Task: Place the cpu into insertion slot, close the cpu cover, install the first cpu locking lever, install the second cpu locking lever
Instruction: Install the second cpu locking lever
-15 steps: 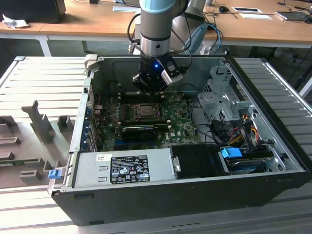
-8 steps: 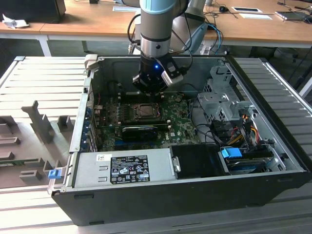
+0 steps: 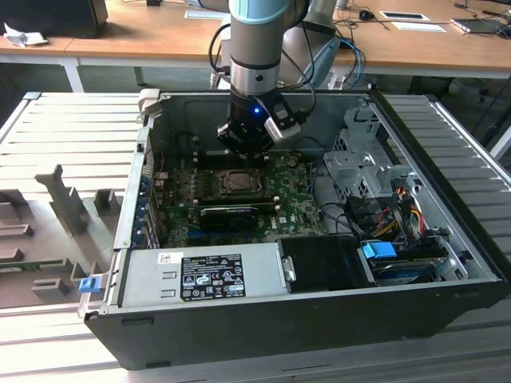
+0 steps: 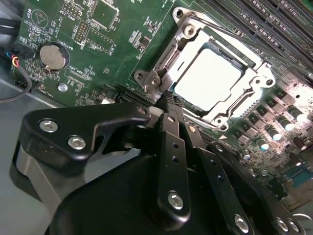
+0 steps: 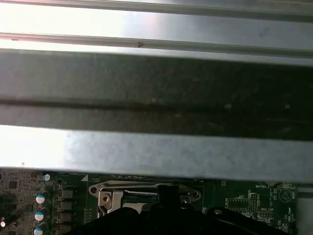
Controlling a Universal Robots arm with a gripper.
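With the cpu [image 4: 208, 78] already seated in the insertion slot [image 4: 183, 36] and the cpu cover [image 4: 247, 95] folded flat around it, I hold the gripper [image 4: 168, 98] low at the socket's edge. Its fingers are pressed together and empty, a narrow tip suited, I judge, to pushing the locking lever [image 4: 215, 30].

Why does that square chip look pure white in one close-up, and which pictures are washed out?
In the second wrist view, glare blows out the chip to blank white; the tool close to the lens looks soft. In the first wrist view, the case wall shines pale. The exterior view is evenly lit.
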